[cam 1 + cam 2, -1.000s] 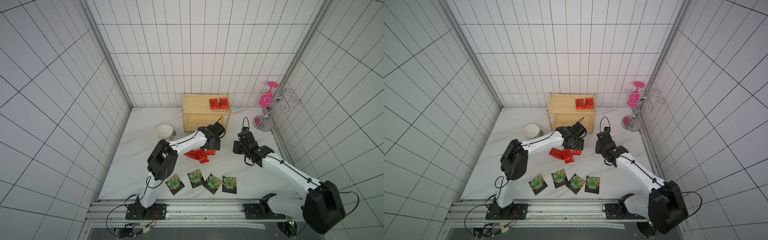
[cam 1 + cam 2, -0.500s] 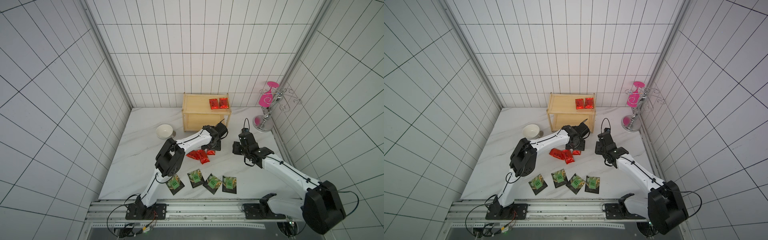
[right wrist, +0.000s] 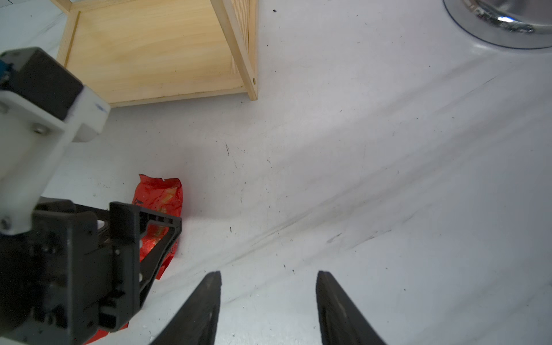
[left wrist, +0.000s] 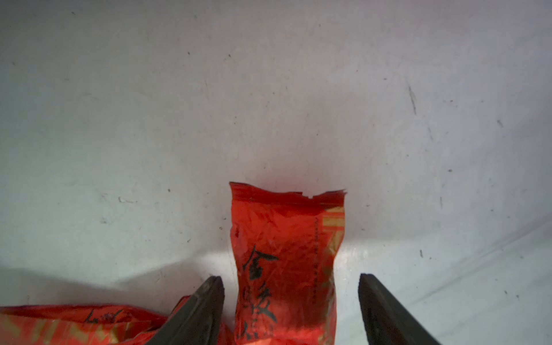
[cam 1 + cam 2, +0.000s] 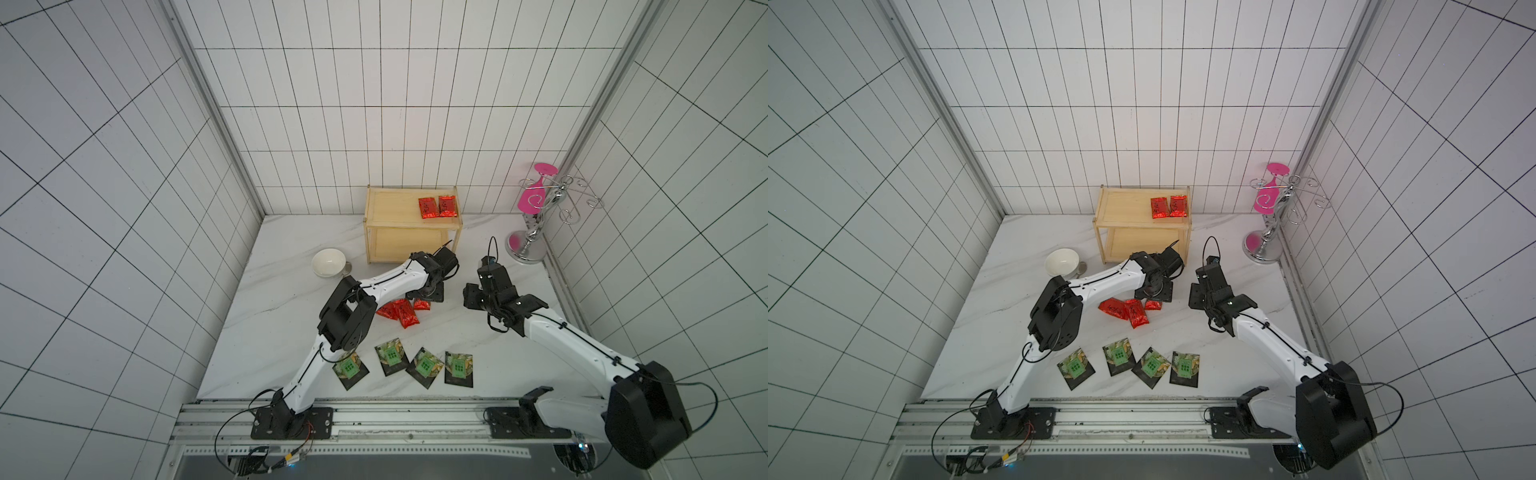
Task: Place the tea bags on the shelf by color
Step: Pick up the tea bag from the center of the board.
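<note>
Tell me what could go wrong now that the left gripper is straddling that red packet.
1. Another shiny red foil packet lies right beside one finger of the open left gripper; closing on the crinkled red foil packet between its fingers might pinch or drag both.
2. The open right gripper hangs close by; lifting toward the light wooden two-tier shelf could make the two grippers collide.

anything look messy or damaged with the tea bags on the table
Three red packets lie bunched, partly overlapping, on the table, unlike the pair side by side on the shelf. The packet between the fingers of the open left claw is crumpled, its top edge nicked. The green sachets sit at differing angles.
</note>
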{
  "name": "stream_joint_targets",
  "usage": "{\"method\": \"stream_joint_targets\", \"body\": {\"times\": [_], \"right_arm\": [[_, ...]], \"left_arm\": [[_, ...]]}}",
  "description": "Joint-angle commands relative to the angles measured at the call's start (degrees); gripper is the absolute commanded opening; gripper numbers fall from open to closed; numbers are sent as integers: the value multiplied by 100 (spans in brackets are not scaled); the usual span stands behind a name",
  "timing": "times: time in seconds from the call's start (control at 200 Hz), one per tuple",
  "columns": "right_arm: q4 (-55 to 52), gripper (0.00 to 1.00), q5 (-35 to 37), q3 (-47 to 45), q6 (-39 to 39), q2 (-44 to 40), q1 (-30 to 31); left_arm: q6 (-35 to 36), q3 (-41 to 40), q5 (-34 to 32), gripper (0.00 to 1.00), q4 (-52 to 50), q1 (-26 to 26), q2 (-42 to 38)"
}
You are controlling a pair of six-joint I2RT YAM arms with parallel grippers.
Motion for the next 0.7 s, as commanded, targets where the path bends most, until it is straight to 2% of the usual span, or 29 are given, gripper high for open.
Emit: {"method": "stream_joint_targets", "body": {"times": [0.0,0.425,0.695], "right_arm": [[21,55,-41,-101,-21,-105,-50],[18,54,-49,-84,-45,-70,-69],[23,54,-27,-57,-47,-26,-88]], "left_arm": [[-64,175,-31,73,-57,-8,207],[-95,231,-23,59,-79,75,364],[-69,222,-27,57,-113,76,259]]}}
